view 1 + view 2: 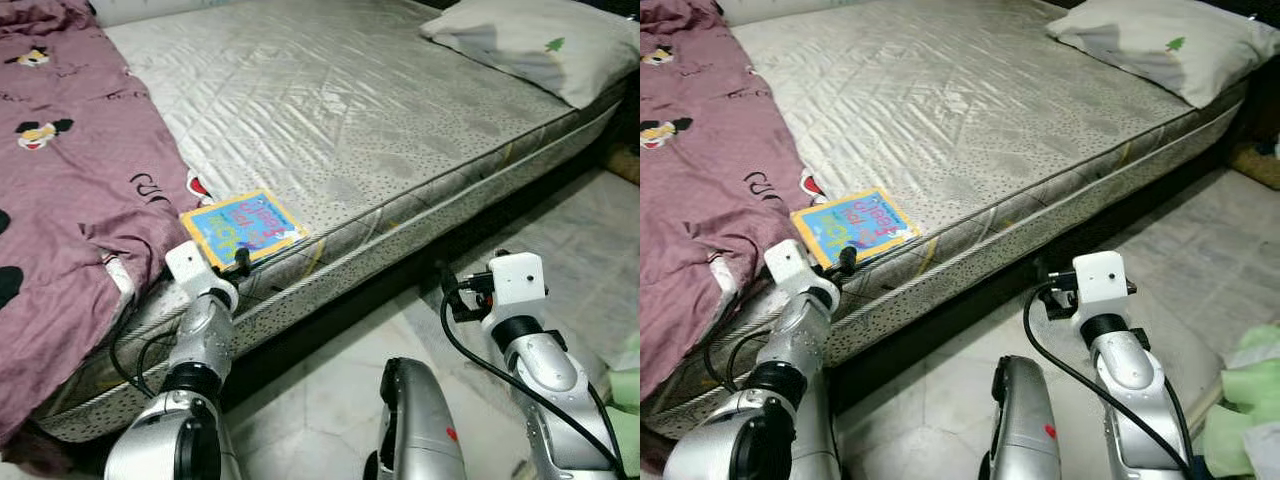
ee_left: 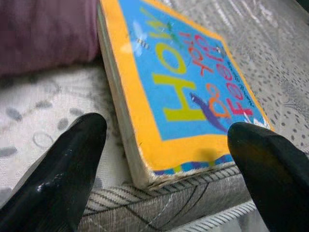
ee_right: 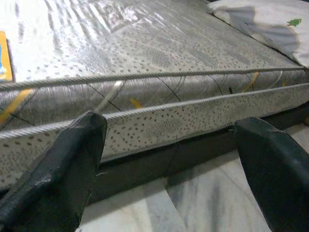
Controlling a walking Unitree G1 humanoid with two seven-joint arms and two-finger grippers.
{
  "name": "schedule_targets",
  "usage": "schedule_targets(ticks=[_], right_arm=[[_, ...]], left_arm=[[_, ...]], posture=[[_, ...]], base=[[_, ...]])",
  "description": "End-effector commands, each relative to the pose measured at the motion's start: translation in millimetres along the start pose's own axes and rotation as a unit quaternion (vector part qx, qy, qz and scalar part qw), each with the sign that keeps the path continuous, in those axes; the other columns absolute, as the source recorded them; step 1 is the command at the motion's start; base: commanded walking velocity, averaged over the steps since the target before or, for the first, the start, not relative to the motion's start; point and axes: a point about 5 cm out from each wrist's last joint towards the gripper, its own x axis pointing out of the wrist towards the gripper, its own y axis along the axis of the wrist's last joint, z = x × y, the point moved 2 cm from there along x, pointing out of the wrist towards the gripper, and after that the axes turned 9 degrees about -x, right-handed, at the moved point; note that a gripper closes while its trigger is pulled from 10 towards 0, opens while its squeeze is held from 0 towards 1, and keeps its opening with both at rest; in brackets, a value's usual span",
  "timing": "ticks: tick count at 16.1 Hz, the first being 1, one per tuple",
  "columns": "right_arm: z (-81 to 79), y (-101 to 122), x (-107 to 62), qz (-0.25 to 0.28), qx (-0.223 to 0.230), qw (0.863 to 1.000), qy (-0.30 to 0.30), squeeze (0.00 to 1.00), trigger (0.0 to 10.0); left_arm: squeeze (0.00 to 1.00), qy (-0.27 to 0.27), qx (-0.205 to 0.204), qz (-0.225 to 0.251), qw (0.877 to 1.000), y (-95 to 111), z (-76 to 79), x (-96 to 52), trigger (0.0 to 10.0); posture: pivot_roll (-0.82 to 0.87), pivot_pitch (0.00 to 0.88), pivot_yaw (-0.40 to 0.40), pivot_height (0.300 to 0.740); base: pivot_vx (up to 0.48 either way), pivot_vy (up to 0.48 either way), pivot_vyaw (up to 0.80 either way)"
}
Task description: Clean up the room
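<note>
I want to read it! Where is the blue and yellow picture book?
The blue and yellow picture book lies flat at the grey mattress's near edge, beside the purple blanket, just ahead of the open left gripper.

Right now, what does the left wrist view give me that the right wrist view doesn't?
The left wrist view alone gives the picture book up close, lying flat at the mattress edge between the open fingers of the left hand, with purple blanket beside it.

The right wrist view alone gives the pillow, the dark gap under the bed and the pale floor, past the open right hand.

Both show the grey quilted mattress.
</note>
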Motion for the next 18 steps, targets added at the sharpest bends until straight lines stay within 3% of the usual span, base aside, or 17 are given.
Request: schedule_targets(ticks=[1,4,7,12,15,16,18], right_arm=[[3.7,5.1,-2.7,0.005,0.0,1.0,-0.001,0.0,10.0],[5.9,2.7,-10.0,-0.005,-0.007,1.0,0.002,0.0,10.0],[5.5,-0.1,-17.0,-0.015,-0.009,1.0,0.005,0.0,10.0],[4.1,0.1,-19.1,-0.02,-0.011,1.0,0.007,0.0,10.0],[2.1,-0.1,-19.0,-0.021,-0.011,1.0,0.009,0.0,10.0],[2.5,0.5,-18.2,-0.022,-0.012,1.0,0.007,0.0,10.0],[4.7,1.0,-16.9,-0.021,-0.014,1.0,0.003,0.0,10.0]], left_arm=[[0.0,-0.001,-0.01,-0.003,1.0,2.9,-1.1,2.0,10.0],[0.0,0.016,-0.025,-0.005,1.0,2.6,-13.2,0.8,10.0],[0.0,0.002,-0.047,-0.009,0.999,6.9,-12.0,3.4,10.0],[0.0,-0.036,-0.07,-0.02,0.997,19.1,5.9,11.8,10.0],[0.0,-0.055,-0.074,-0.05,0.994,14.2,16.0,13.4,10.0],[0.0,-0.056,-0.093,-0.059,0.992,11.6,15.9,13.2,10.0],[0.0,-0.048,-0.125,-0.053,0.99,11.8,13.5,13.1,0.0]], posture=[[-0.2,0.005,-0.048,0.499],[-0.2,0.032,-0.061,0.499],[-0.21,0.055,-0.067,0.499],[-0.21,0.062,-0.071,0.499],[-0.21,0.056,-0.067,0.499],[-0.22,0.053,-0.064,0.499],[-0.22,0.05,-0.062,0.499]], base=[[0.0,0.0,0.0],[0.0,0.0,0.0],[0.0,0.0,0.0],[0.0,0.0,0.0],[0.0,0.0,0.0],[0.0,0.0,0.0],[0.0,0.0,0.0]])
